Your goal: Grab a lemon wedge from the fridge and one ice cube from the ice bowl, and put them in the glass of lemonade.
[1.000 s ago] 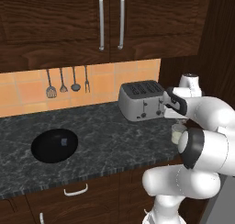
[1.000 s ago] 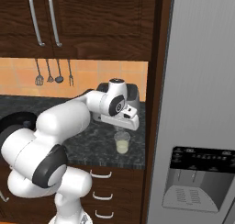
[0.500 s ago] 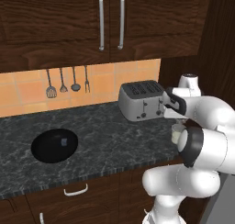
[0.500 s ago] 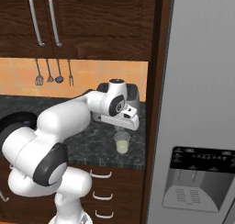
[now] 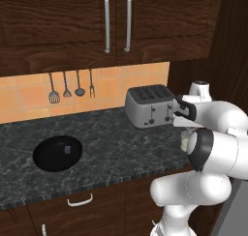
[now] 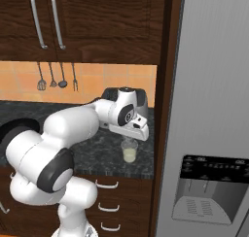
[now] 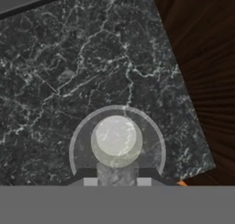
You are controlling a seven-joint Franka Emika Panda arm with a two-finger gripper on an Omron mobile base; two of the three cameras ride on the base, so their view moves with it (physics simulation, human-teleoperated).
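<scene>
Fingers [image 7: 85,175] look clamped on a small pale block between them, which I take to be the ice cube [image 7: 117,175]. Directly beneath the gripper [image 6: 130,137] stands the glass [image 7: 117,140], its pale drink centred under the cube. It sits near the front edge of the dark counter [image 7: 69,58], just beside the wooden panel next to the fridge [image 6: 209,110]. The toaster [image 5: 147,106] is behind it, and the black bowl [image 5: 58,153] is well apart to the left. A release from this height could splash lemonade or bounce the cube off the rim. Lowering off-centre could tip the glass over the counter edge.
</scene>
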